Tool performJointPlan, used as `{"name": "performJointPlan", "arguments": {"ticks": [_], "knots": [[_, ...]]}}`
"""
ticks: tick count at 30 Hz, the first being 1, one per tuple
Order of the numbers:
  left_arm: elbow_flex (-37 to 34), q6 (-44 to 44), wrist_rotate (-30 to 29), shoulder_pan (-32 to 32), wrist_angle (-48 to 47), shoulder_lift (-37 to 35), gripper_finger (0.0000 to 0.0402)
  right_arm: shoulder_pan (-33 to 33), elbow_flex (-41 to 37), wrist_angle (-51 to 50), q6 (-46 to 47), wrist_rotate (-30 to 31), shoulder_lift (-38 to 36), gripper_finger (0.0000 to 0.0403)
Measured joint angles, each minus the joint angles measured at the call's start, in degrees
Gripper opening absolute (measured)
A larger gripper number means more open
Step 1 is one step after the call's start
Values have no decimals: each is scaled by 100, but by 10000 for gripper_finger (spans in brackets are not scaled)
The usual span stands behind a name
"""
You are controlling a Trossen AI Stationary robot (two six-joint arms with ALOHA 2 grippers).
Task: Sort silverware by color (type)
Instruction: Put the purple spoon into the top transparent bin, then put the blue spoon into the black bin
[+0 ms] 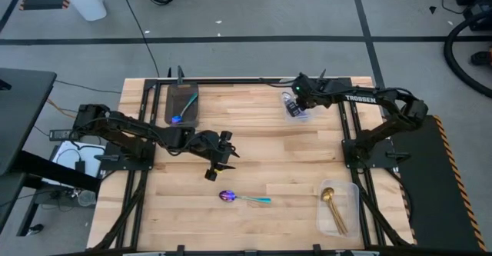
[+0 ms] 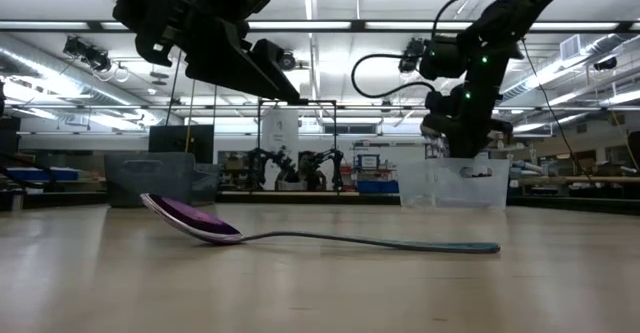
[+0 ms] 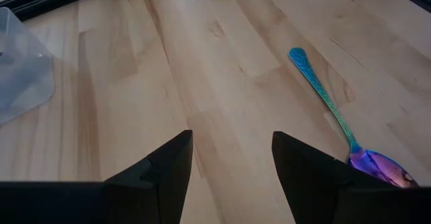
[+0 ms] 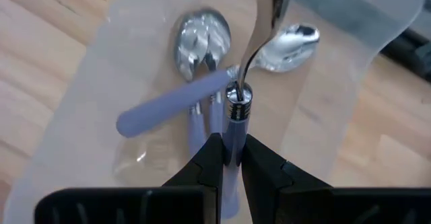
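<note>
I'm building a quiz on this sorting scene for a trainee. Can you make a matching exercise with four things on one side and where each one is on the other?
Things:
1. purple-bowled spoon
2. gold spoons
3. lavender-handled spoon
4. left gripper

Places:
A. inside the clear bin at the table's near right corner
B. pinched in the right gripper above the far clear bin
C. lying on bare wood near the table's front edge
D. hovering open above mid-table, just behind the loose spoon

Pairs: 1-C, 2-A, 3-B, 4-D

Left gripper [image 1: 216, 166] jaws apart; right gripper [image 4: 229, 158] jaws clamped.
</note>
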Motion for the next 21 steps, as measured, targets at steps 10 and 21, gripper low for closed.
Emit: {"name": "performJointPlan", "arguments": {"ticks": [10, 21], "knots": [[0, -2, 0, 0, 1, 0, 212, -210, -267, 13, 225, -433, 0, 50], [4, -4, -4, 2, -720, 0, 212, -208, -269, 28, 234, -434, 1, 73]]}}
